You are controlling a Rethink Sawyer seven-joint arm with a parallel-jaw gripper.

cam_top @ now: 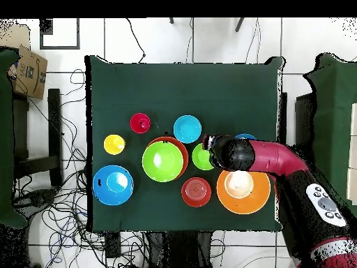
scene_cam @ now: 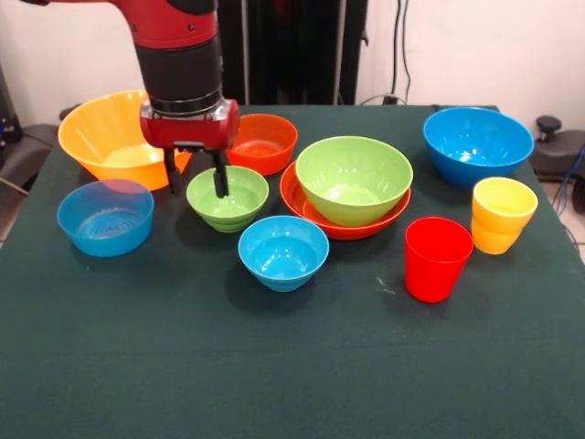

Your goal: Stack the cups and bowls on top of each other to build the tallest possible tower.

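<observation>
Gripper [scene_cam: 196, 176] open, empty, hovering above left side of small green bowl [scene_cam: 228, 198]: both fingers higher than its rim; bowl directly beneath, upright, unstacked

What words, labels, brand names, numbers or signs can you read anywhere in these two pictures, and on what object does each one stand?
None can be read for certain.
Cardboard box beside the table, overhead view: dark print on its side, too small and blurred to read.
Bowls, cups, green table cloth and the robot arm: no lettering shows.
</observation>
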